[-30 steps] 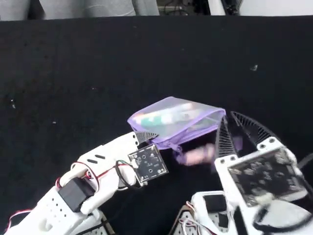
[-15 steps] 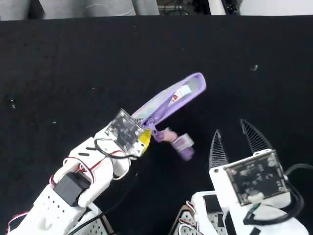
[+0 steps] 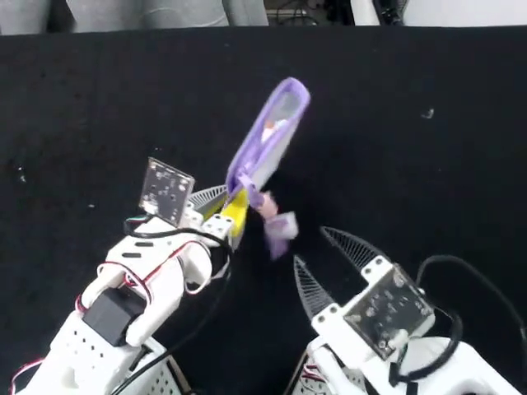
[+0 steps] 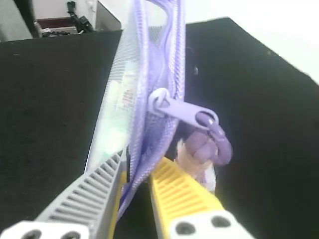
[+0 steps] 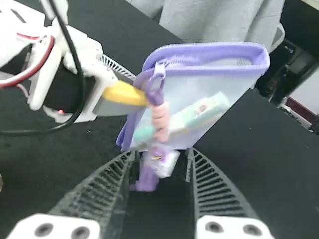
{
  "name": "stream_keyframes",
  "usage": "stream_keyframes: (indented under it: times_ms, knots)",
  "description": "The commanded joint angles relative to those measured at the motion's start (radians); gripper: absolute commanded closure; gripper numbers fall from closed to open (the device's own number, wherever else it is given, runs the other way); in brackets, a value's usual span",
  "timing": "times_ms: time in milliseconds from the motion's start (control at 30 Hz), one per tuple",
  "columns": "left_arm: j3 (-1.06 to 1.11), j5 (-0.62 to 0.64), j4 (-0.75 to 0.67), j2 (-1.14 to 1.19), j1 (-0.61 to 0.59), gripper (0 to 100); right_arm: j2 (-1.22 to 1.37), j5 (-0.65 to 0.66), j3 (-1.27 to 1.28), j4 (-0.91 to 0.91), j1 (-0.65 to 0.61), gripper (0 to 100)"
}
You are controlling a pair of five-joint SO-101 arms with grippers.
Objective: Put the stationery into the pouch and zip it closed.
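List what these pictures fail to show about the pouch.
- Zip fully closed or not: high view shows the pouch edge-on; left wrist view's edge cuts off the track.
- Stationery inside: blurred behind mesh in right wrist view; items unidentifiable.
- Pouch corner: hidden inside the left gripper.

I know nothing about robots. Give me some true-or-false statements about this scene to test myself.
The left gripper clamps the purple see-through mesh pouch. True.
The right gripper is shut on the pouch. False: it is open, holding nothing.
The pouch lies flat on the black table. False: it is held up on edge.
A pink-and-purple charm dangles from the zipper. True.
The pouch is empty. False: green-and-white stationery shows inside.
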Motion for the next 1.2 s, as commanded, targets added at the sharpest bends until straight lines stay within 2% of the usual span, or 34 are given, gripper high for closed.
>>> stream_keyframes:
  times_ms: [0,233,433,533,667,1100,1167]
  knots:
    - [-0.071,0.063,-0.043,-0.003,-0.019,97,-0.005,0.015,0.047,-0.077,-0.035,86.1]
    - [-0.070,0.101,-0.041,-0.003,-0.019,97,-0.079,0.071,0.381,-0.407,-0.037,86.1]
    - [-0.044,0.101,-0.048,-0.008,-0.016,97,-0.280,0.043,0.584,-0.552,-0.041,86.1]
    - [-0.044,0.098,-0.048,-0.012,0.024,97,-0.375,-0.018,0.680,-0.597,-0.071,86.1]
    - [-0.044,0.095,-0.043,-0.012,0.050,97,-0.444,-0.029,0.757,-0.632,-0.095,86.1]
    - [-0.038,0.095,-0.032,-0.014,0.044,97,-0.418,-0.018,0.782,-0.720,-0.087,86.1]
    - [-0.042,0.095,-0.015,-0.014,0.047,97,-0.418,0.014,0.791,-0.730,-0.063,86.2]
